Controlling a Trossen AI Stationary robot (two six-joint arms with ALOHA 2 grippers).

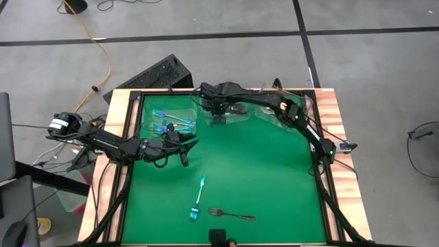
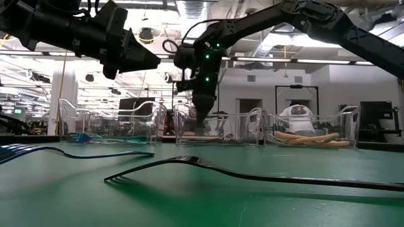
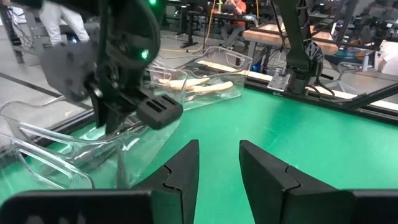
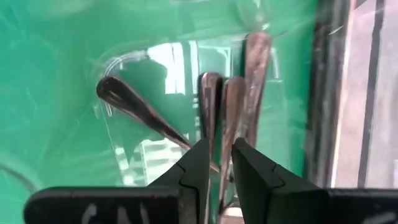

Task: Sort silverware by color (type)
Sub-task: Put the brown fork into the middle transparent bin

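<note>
Left gripper (image 1: 184, 147): we see it held above the green mat (image 1: 274, 178), just in front of the left tub (image 1: 147, 115); its fingers (image 3: 183, 167) stand slightly apart with nothing between them.
Blue forks in tub (image 1: 168, 122): several shiny teal forks lie in that clear tub, sorted already by our reading.
Blue fork on mat (image 1: 198, 197): it lies loose near the front edge, tines toward the front. We judge it light, stiff and slick; the narrow mid-handle looks the best place to pinch.
Dark fork on mat (image 1: 232, 215): thin grey-black metal, flat on the mat just beside the blue one, not touching it. We expect it to be hard to get under; we would grip across the handle where it arches up, as the low view shows.
Right gripper (image 1: 218, 118): it hangs over the middle tub (image 1: 240, 113), fingers narrowly parted above the dark forks (image 4: 233, 109) lying there; we cannot tell whether a handle is pinched.
Cream forks (image 2: 308, 137): matte tan handles, resting in the right tub (image 2: 344, 120).
Tubs: clear, thin-walled plastic; we judge them easy to nudge.
</note>
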